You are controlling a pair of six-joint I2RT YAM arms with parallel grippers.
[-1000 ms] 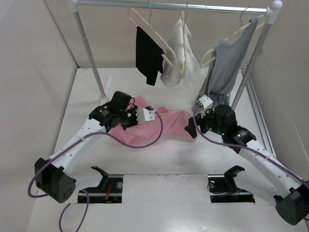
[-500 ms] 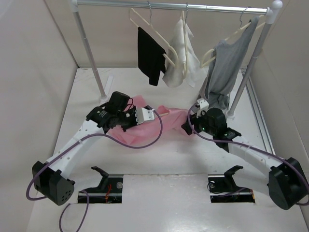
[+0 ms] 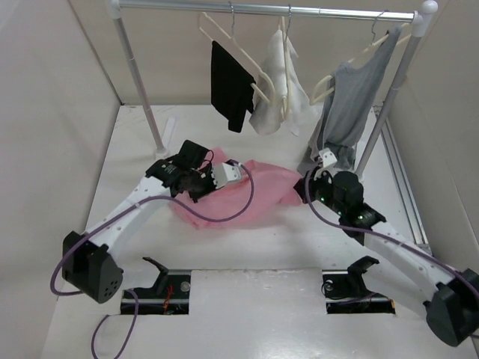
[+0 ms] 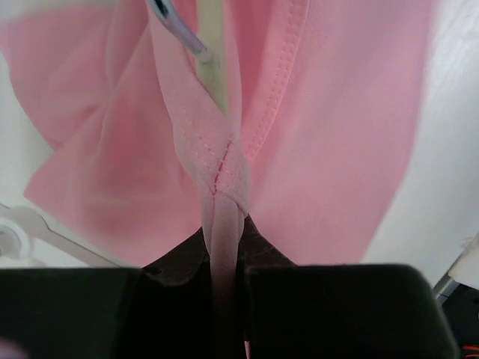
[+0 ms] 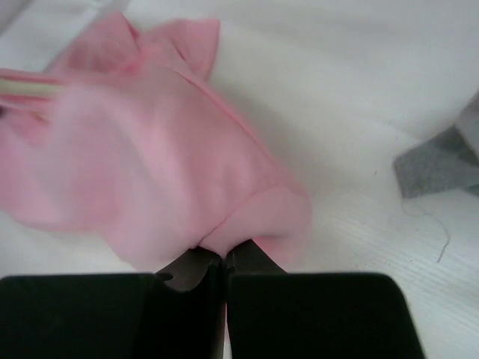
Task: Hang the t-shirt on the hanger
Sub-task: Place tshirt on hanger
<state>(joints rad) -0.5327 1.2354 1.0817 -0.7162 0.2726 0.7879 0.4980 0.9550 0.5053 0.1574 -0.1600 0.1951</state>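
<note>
Up comes the shirt! Half a second back it lay spread mid-surface between the two arms; now it's still spread between them, with both grippers in nearly the same place.

Left end effector: clamped tight on a twisted, stitched fold of pink, seam running right between the fingers. Just above that pinch a cream bar of the hanger pokes out from under the cloth, so the frame looks to be partly inside the shirt already. Right end effector: closed on a rounded edge of fabric, the rest of the shirt trailing away across the white surface.

The shirt sits around the middle of the surface, nearer the far edge than the near one, and part of it looks lifted.

Handling call: this is thin, floppy, light stuff. It bunches, drapes and slips, and it won't hold any shape. Best holds are the hems and seams, where the doubled cloth gives bite. The hanger is the stiff part, and I'd steady it by its bar while the fabric is eased over the shoulder.
</note>
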